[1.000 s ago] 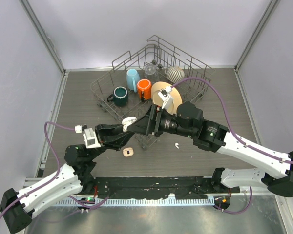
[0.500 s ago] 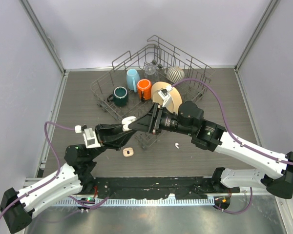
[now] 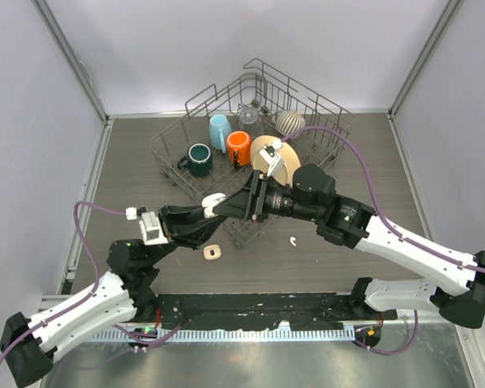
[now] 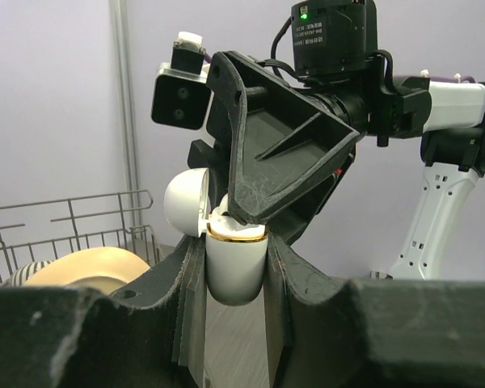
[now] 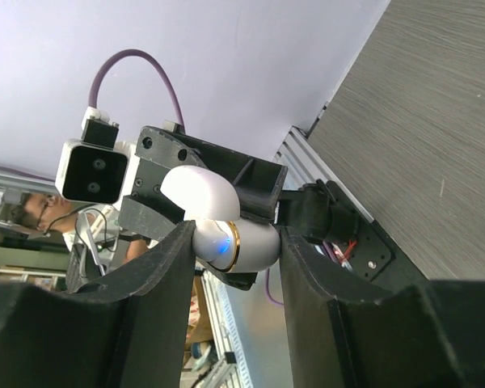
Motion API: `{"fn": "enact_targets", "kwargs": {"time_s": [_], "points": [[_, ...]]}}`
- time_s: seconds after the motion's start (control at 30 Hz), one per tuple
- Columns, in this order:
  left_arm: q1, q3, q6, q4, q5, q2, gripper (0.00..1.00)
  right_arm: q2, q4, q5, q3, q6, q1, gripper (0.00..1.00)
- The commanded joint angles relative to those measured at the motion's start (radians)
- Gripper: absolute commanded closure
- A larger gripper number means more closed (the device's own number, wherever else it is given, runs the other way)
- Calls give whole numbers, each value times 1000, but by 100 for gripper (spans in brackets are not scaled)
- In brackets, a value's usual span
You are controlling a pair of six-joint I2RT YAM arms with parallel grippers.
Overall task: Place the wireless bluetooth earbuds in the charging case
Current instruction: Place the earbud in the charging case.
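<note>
Wood-grain table (image 3: 129,182); left gripper (image 4: 235,271) clamps glossy egg-shaped charging case (image 4: 236,263).

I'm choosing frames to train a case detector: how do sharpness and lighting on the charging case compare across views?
Top external: evenly lit and sharp, but the case is tiny. Left wrist: case sharp and well lit, own fingers dark and soft in front. Right wrist: case sharp with a blue light on it, fingers dark and blurred.
</note>
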Motion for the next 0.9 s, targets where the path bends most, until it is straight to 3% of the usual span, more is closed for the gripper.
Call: {"fn": "enact_targets", "kwargs": {"time_s": [0.0, 0.4, 0.5, 0.6, 0.73, 0.87], "points": [[0, 3, -5, -15, -1, -12, 100, 7, -73, 32, 78, -107, -1, 99], [0, 13, -1, -42, 26, 6, 100, 27, -181, 73, 138, -176, -2, 98], [0, 14, -1, -43, 35, 8, 100, 20, -181, 75, 138, -179, -2, 92], [0, 10, -1, -42, 32, 3, 100, 14, -184, 85, 134, -182, -1, 78], [0, 3, 2, -42, 29, -3, 100, -3, -182, 114, 129, -182, -2, 50], [0, -7, 2, -40, 19, -12, 100, -32, -170, 142, 114, -179, -1, 34]]}}
